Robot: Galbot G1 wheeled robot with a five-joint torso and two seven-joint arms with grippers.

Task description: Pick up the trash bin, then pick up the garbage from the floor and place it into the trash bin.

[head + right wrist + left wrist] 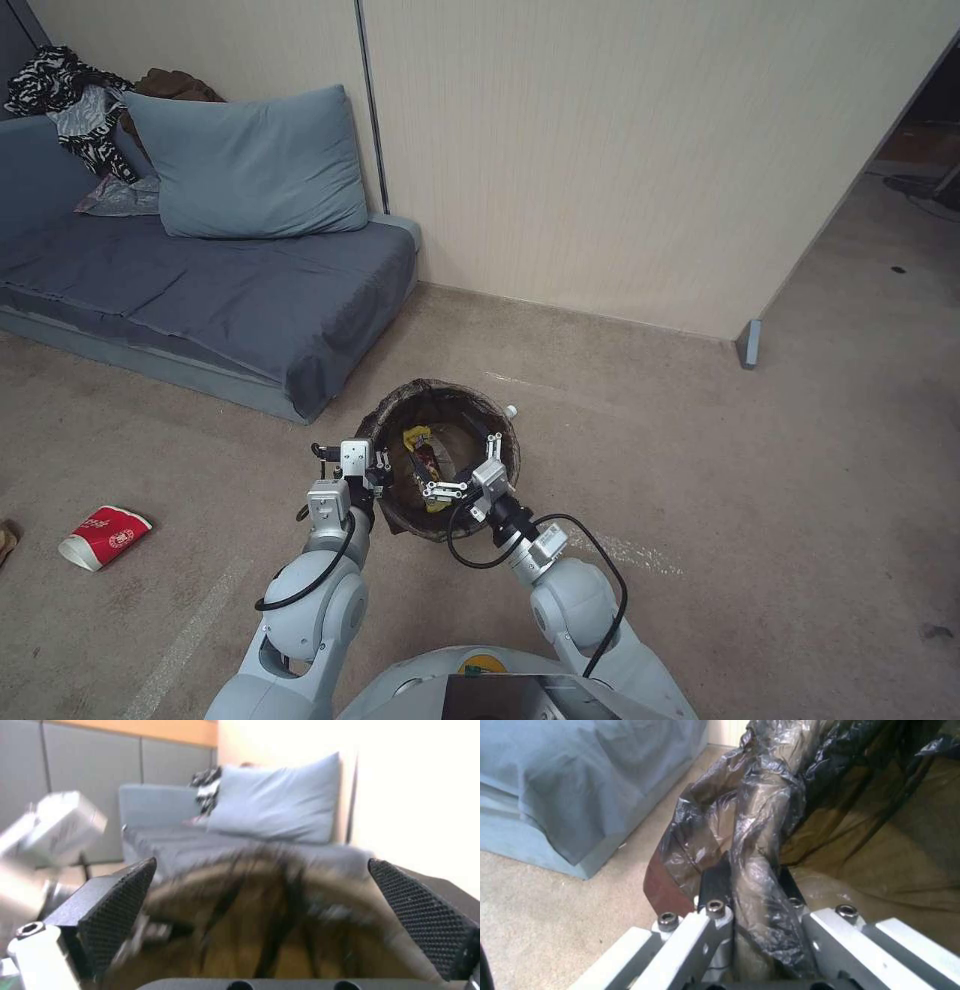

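Gripping the trash bin (437,400) rim, the left gripper (376,473) is clamped on its liner.
Right gripper (462,470) spread over the mouth; red-and-white cup (103,536), lettering unreadable, on carpet (760,480).

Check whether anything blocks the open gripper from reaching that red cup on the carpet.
Nothing visible lies on the carpet between them, but the left gripper, clamped on the trash bin rim, sits between the right gripper and the red cup.
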